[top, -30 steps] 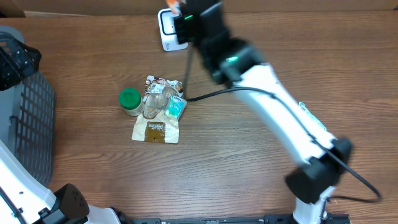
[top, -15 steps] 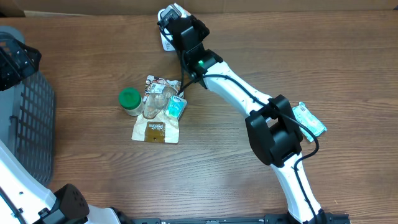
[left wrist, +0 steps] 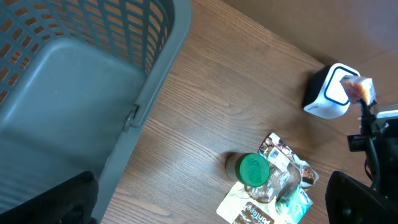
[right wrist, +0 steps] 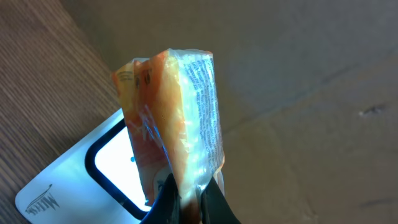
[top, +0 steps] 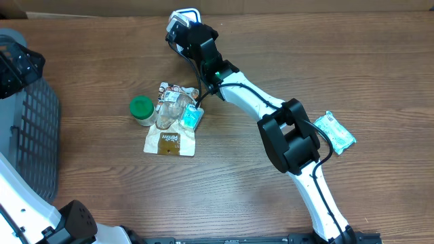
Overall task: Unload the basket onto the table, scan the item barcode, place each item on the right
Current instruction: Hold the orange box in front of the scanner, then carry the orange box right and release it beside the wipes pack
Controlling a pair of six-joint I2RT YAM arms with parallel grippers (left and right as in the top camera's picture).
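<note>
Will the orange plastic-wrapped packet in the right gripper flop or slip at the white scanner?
The orange plastic-wrapped packet holds its shape beyond the right gripper, so probably fairly stiff. Glossy film looks slippery; pinched only at its lower edge, it could slide.

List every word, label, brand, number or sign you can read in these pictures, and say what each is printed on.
Nothing reads clearly enough to quote.
On the brown pouch: a white logo, too blurred to read.
On the orange packet: lines of fine print, too small to read.
On the scanner: a scrawled mark near its corner, illegible.
On the lone teal packet: any print is too small to read.
</note>
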